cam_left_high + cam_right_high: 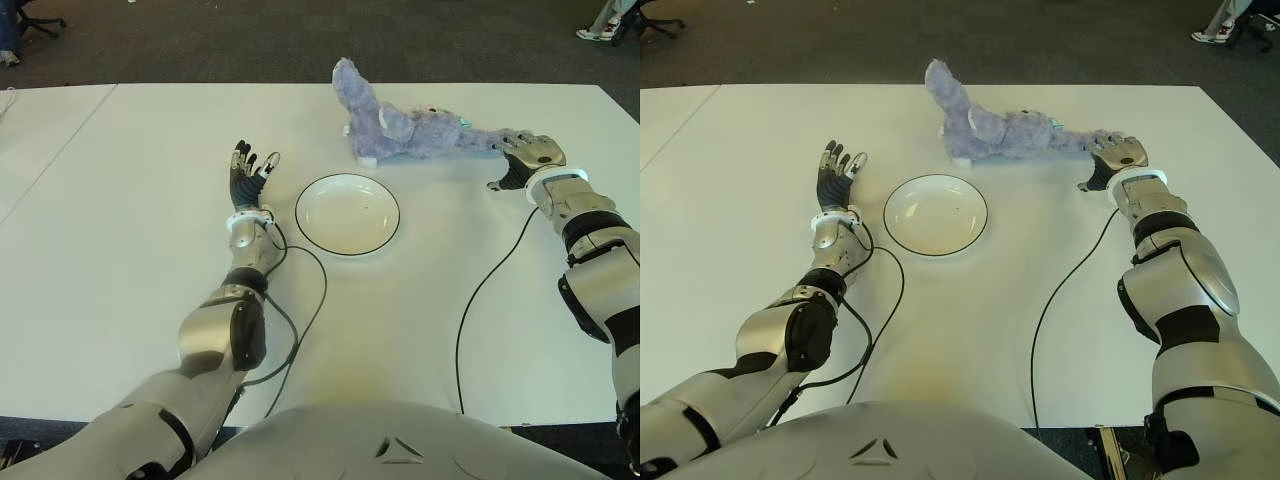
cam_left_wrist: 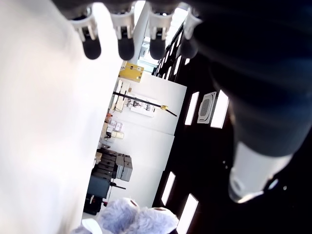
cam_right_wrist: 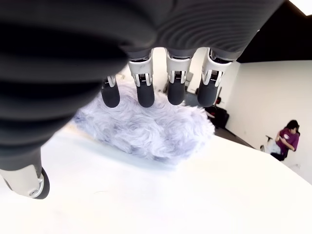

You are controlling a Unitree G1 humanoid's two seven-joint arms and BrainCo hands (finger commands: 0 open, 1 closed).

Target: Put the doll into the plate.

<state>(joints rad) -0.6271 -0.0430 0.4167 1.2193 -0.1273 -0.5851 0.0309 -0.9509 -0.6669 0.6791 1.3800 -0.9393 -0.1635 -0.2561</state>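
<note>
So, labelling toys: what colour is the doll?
The doll is pale lavender-grey plush, clearest in the left eye view.

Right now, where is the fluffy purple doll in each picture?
Left eye view: doll at top centre, behind the plate.
Right eye view: top centre, behind the plate.
Left wrist view: bottom edge.
Right wrist view: middle, under the right hand's fingers.
Shared landmark: white table.

Purple doll (image 1: pixel 990 125) lies on the white tabletop (image 1: pixel 1040 260) beyond the empty plate (image 1: pixel 936 214); right hand (image 1: pixel 1110 160) touches its end, left hand (image 1: pixel 835 170) open beside the plate
</note>
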